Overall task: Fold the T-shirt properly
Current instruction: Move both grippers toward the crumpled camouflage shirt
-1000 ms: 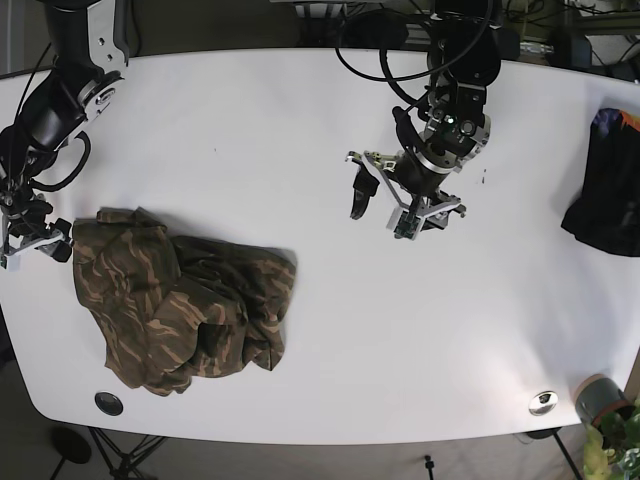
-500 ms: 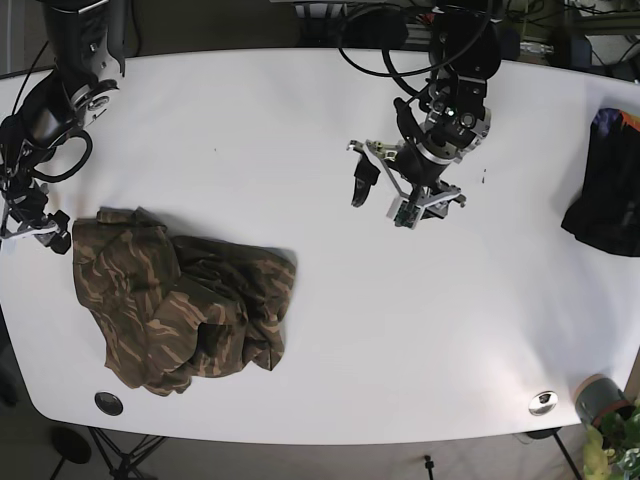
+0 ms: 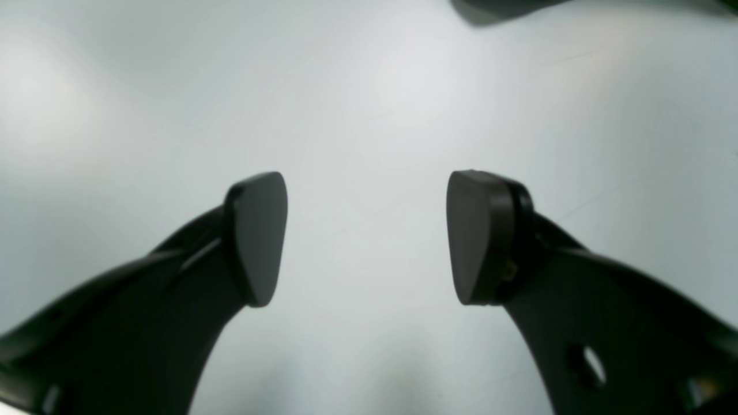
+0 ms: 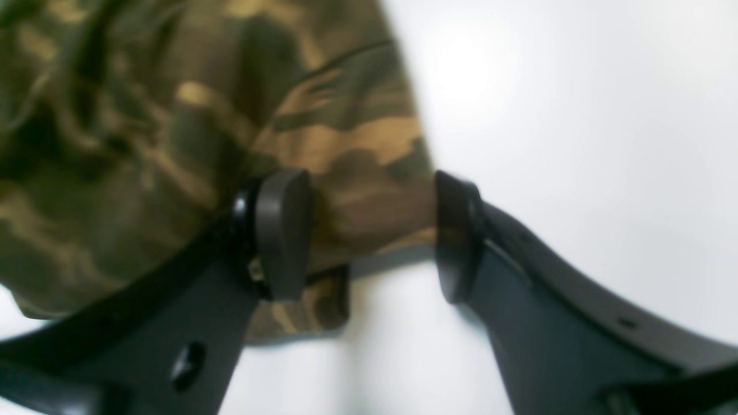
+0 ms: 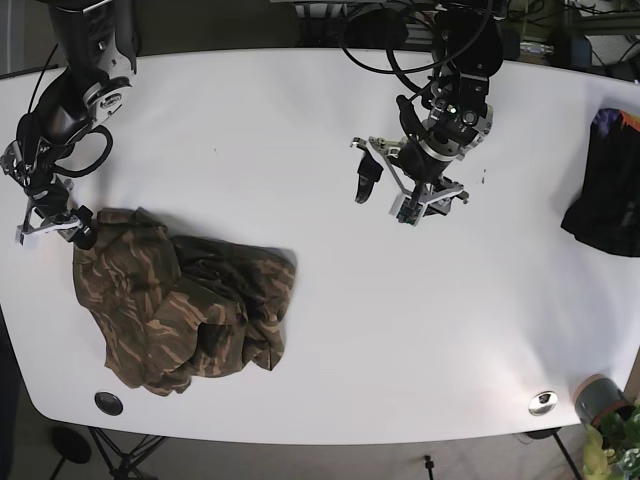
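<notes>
Your right gripper [image 4: 369, 236] hangs agape over the camouflage T-shirt [image 5: 180, 305] edge, gripping nothing — the shirt lies crumpled at the table's [image 5: 330, 320] front-left. Your left gripper [image 3: 366, 236] gapes wide, holding nothing, over bare tabletop mid-table.

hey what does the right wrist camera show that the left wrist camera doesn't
Only the right wrist view shows the camouflage T-shirt, a corner of it lying between the open fingers of the right gripper. Only the left wrist view shows the left gripper, open over bare table with no cloth near it. Both show the white table and a pair of dark fingers spread apart, holding nothing.
</notes>
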